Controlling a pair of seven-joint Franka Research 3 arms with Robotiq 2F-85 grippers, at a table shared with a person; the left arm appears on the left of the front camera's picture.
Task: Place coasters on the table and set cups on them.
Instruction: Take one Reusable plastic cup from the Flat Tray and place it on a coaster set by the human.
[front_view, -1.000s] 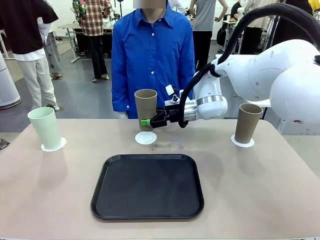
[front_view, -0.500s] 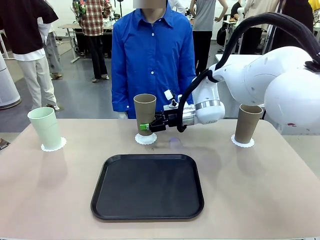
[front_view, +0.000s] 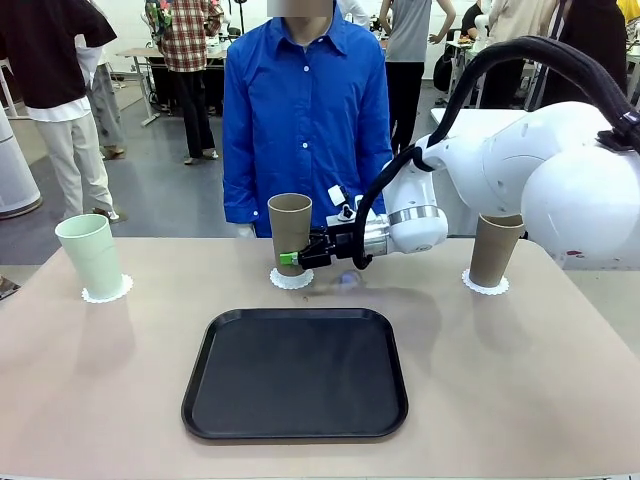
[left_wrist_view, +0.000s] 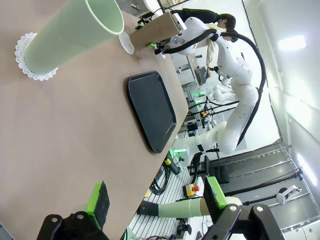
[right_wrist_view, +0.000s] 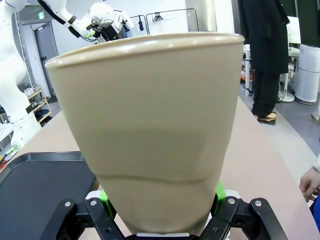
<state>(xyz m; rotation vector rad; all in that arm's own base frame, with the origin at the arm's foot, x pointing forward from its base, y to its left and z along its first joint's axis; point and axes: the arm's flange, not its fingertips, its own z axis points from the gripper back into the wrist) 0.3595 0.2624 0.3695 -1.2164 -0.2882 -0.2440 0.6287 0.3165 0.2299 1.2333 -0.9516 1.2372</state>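
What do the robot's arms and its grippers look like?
The right arm is fat, round and glossy white, with a silver ring at the wrist and a thick black cable looping over it. Both the right gripper and left gripper are black with bright green pads.

beige-pink table (front_view: 520, 390), black tray (front_view: 295, 373) at centre, three white coasters (front_view: 107, 292) (front_view: 291, 279) (front_view: 485, 285) along far side

Bright, even overhead indoor light, soft shadows, sharp front view; wrist views bend at the edges.
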